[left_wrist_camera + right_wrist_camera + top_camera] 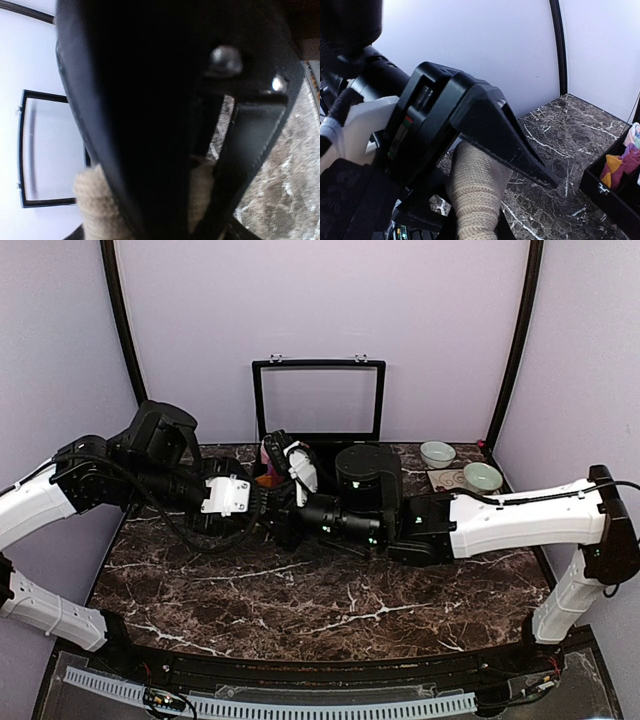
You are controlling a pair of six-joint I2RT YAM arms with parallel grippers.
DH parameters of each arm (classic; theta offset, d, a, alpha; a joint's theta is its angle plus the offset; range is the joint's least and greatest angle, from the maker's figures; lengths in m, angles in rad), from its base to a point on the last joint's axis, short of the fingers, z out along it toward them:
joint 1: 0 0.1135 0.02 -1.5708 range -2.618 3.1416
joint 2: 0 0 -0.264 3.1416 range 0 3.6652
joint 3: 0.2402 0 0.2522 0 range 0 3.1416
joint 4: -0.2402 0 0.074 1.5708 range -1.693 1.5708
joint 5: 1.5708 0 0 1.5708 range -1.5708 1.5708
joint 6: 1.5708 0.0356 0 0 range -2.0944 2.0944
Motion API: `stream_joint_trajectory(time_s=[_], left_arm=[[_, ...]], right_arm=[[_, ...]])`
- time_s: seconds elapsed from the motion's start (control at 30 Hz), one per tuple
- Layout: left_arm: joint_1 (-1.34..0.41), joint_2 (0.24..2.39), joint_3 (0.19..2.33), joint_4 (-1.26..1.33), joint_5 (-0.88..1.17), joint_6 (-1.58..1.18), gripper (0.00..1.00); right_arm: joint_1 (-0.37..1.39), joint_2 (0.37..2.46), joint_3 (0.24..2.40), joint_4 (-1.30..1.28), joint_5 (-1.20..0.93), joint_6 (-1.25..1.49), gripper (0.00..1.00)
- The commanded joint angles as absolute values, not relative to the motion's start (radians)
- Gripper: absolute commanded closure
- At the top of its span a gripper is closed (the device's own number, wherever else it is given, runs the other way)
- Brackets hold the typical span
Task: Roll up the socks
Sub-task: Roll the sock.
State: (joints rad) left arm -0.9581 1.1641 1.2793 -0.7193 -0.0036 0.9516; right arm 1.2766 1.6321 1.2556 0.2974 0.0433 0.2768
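Note:
One of the socks, a tan ribbed knit (477, 200), stands up from the bottom of the right wrist view. My right gripper (475, 234) is shut on its lower end. The left gripper's upper finger (510, 145) slants across the top of the sock, and its jaws stand apart around it. In the left wrist view a black gripper body fills most of the frame, with the tan sock (95, 205) showing on either side of it. From above, the left gripper (268, 508) and right gripper (292, 512) meet at mid table and hide the sock.
A black bin (600, 192) behind the grippers holds an orange bundle (611, 169), a magenta bundle (631, 160) and a pale pink-and-mint piece (633, 133). A black-framed box (318, 400) stands at the back wall. Two bowls (437, 453) (483, 477) sit back right on the marble table (300, 610).

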Motion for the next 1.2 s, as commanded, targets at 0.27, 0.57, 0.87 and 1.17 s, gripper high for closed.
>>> stream_joint_trajectory(time_s=[0.27,0.57,0.87,1.17], left_arm=[[-1.002,1.013,1.140,-0.311,-0.310,1.268,0.64],[-0.974,1.032,1.268,-0.579,-0.121,1.065,0.64],[-0.884,1.150,1.478,-1.019,0.598,0.706,0.77],[-0.845,1.177,1.489,-1.024,0.705,0.652,1.00]], right_arm=[[1.195,1.682,1.322,0.364,-0.062,0.676,1.00],[1.179,1.652,1.283,0.389,-0.045,0.630,0.71],[1.261,1.494,1.133,0.522,-0.006,0.146,0.62],[1.308,1.451,1.133,0.556,-0.141,0.090,0.53]])
